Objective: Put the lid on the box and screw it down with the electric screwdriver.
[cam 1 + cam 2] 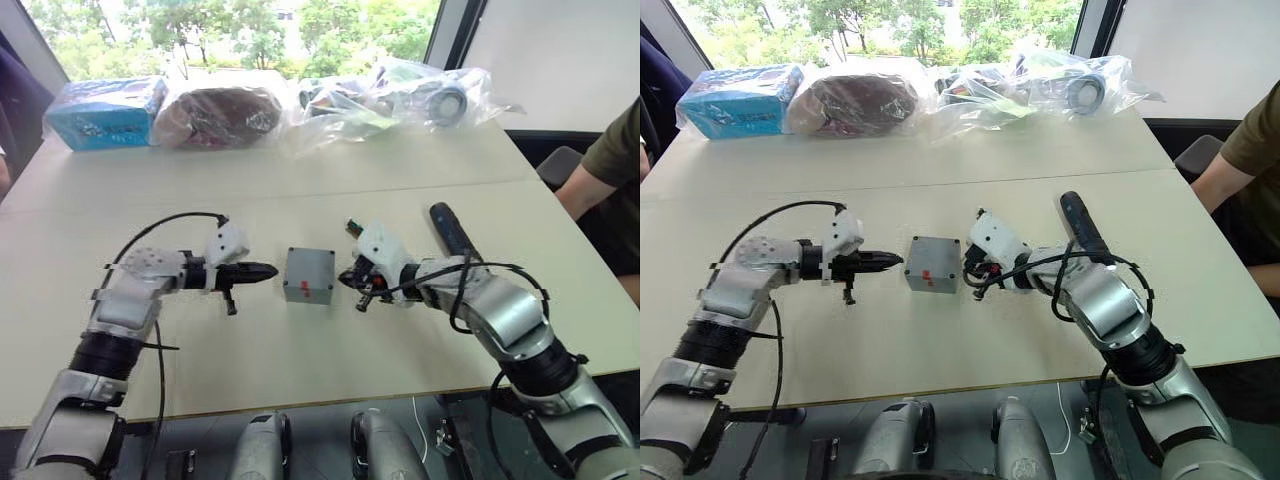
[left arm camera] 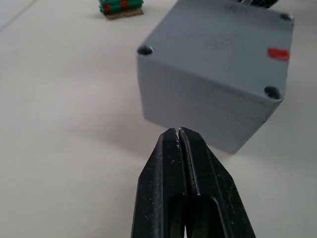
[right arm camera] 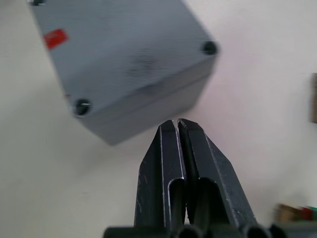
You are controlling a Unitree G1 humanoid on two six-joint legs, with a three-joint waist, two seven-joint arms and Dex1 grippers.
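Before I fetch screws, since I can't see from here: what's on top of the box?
The lid sits on the box, closing it. Its corner holes look dark; whether they hold screws is unclear. A red mark is on top. The inside is covered.

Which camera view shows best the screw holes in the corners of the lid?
The left wrist view: the lid sits on the box, with three corner holes close and clear. The right wrist view also shows three holes, blurrier. In both eye views the lid is small, its holes just dark dots.
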